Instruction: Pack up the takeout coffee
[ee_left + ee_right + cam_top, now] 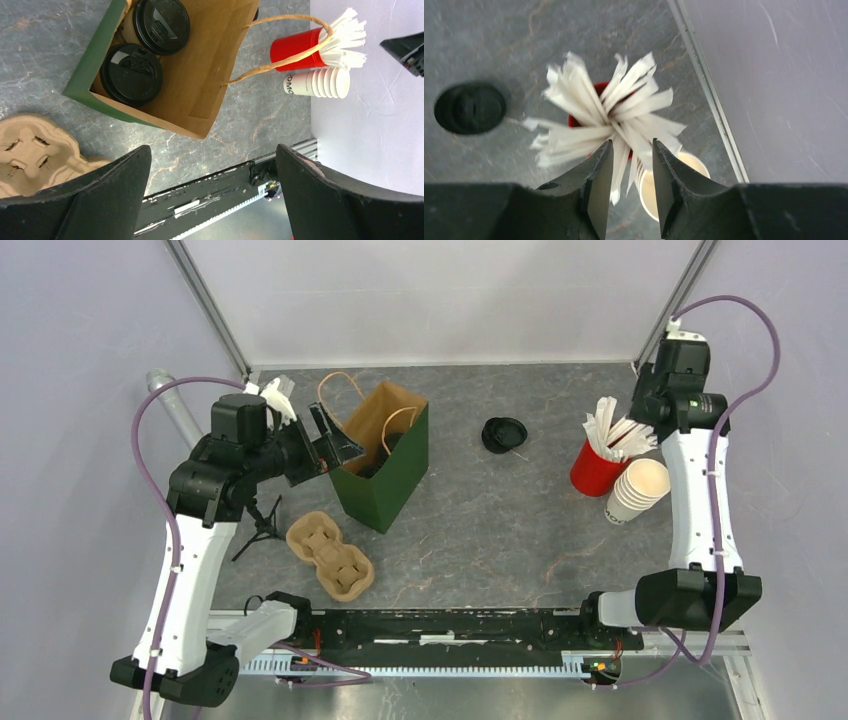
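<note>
Left claw (212, 150) wide open, empty

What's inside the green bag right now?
Two coffee cups with black lids stand side by side at one end of the green bag. The lids cover what the cups hold, and the bag floor under them is hidden.

The left arm (190, 580) and right arm (697, 502) share a build: white link shells between black joint housings, black bases. A purple cable (738, 298) loops off each wrist and runs down the links, apparently tied on with small clips. The jaws are matte black wedges.
</note>
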Motion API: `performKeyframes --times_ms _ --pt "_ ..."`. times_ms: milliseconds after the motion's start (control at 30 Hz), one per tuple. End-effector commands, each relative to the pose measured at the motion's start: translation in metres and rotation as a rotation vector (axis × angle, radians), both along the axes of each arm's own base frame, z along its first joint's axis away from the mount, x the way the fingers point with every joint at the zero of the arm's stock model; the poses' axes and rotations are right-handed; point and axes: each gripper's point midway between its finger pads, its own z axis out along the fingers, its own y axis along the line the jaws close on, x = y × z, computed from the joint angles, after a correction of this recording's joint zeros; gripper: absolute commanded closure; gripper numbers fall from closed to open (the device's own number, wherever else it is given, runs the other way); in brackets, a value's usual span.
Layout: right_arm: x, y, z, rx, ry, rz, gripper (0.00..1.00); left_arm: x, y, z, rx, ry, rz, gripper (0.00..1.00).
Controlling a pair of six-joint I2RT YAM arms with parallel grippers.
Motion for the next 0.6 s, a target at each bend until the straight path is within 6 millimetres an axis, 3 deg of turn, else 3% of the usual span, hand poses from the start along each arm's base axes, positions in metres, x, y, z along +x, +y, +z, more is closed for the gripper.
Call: performKeyframes --times_ms 0,200,567 --pt "0.04 -0.021 0.027 0.06 -0.22 -0.113 0.61 -0.003 -0.007 -0.001 0.004 -0.02 -0.084 0.0" --pt "0.073 -0.04 0.014 0.061 -0.252 -0.146 0.61 -0.001 -0.005 0.002 0.027 -0.044 -0.085 0.0" --pt "0.085 -0.039 -0.026 0.081 -0.18 -0.118 0.61 0.002 0.0 0.001 0.054 -0.041 -0.061 0.0"
